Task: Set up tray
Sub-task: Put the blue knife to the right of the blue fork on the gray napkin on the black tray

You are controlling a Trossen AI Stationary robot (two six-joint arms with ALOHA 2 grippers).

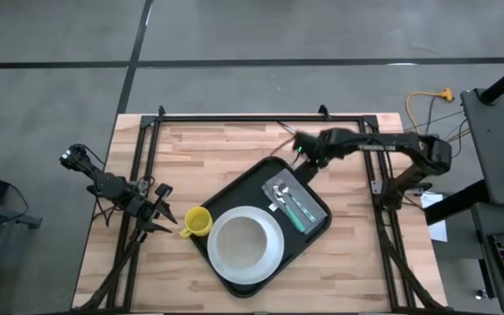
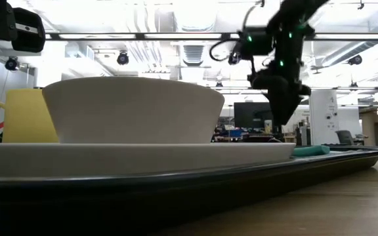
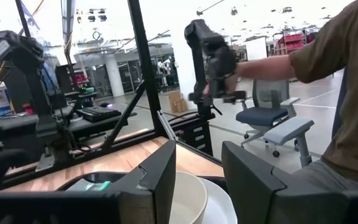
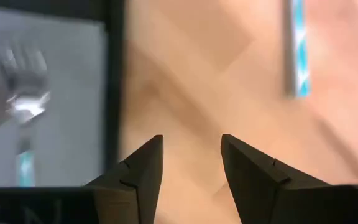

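The black tray (image 1: 265,179) lies slantwise at the table's middle. On its near half a white bowl (image 1: 239,241) stands in a white plate (image 1: 274,249). On its far right half lie teal-handled fork and spoon (image 1: 291,203). A yellow cup (image 1: 197,222) stands at the tray's left corner. My right gripper (image 4: 191,146) is open and points down over bare wood just beyond the tray's far edge (image 4: 114,93), with nothing between its fingers. At the table's left side my left gripper (image 3: 197,155) is open and level, facing the bowl (image 3: 188,196).
A black frame (image 1: 252,116) runs along the table's far edge and down both sides. A thin grey and teal strip (image 4: 296,50) lies on the wood past my right gripper, blurred. A person (image 3: 334,87) sits beyond the table's near side. Bare wood lies at the far left.
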